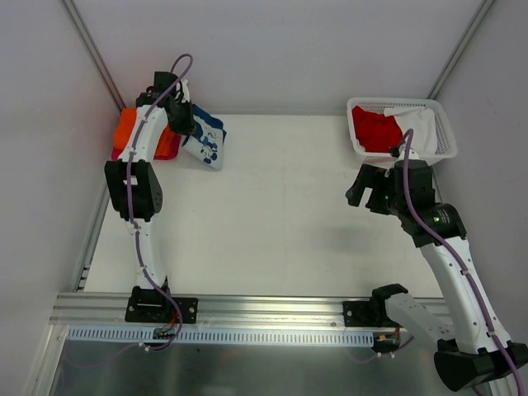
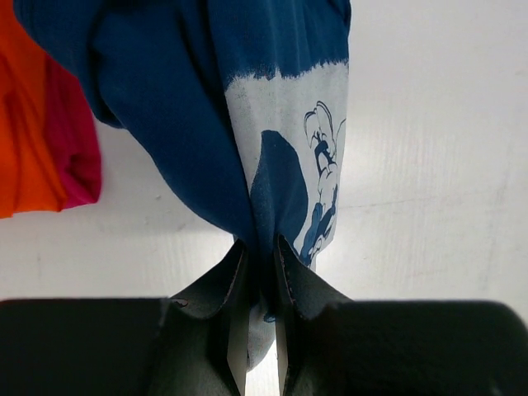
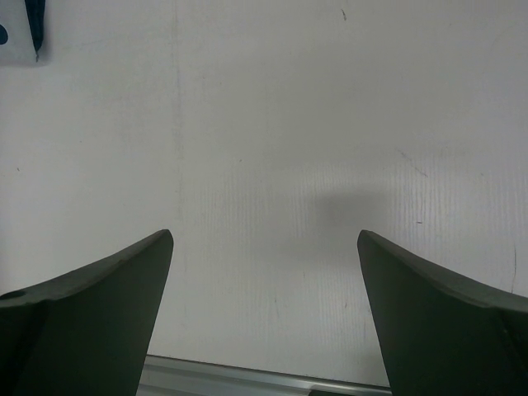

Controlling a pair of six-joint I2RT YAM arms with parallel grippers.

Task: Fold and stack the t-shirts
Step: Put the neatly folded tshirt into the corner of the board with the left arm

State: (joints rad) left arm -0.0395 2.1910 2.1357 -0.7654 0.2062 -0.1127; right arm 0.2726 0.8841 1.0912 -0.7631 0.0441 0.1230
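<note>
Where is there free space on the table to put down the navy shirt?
The wide middle of the table is bare, from the navy shirt to the right arm and the near rail. Crowded: the far-left stack and the basket corner.

My top camera looks down from above and behind me over the whole worktop (image 1: 280, 206). The left wrist camera sits close on the navy shirt (image 2: 165, 107); the right faces the worktop, sharing that shirt's corner.

The middle of the worktop (image 1: 272, 223) lies open, with room to pass. The far left corner is crowded by the orange t-shirt (image 1: 125, 128) and the navy t-shirt (image 1: 208, 139) (pinched in the left gripper (image 2: 261, 249)); the basket (image 1: 446, 136) blocks the far right corner.
</note>
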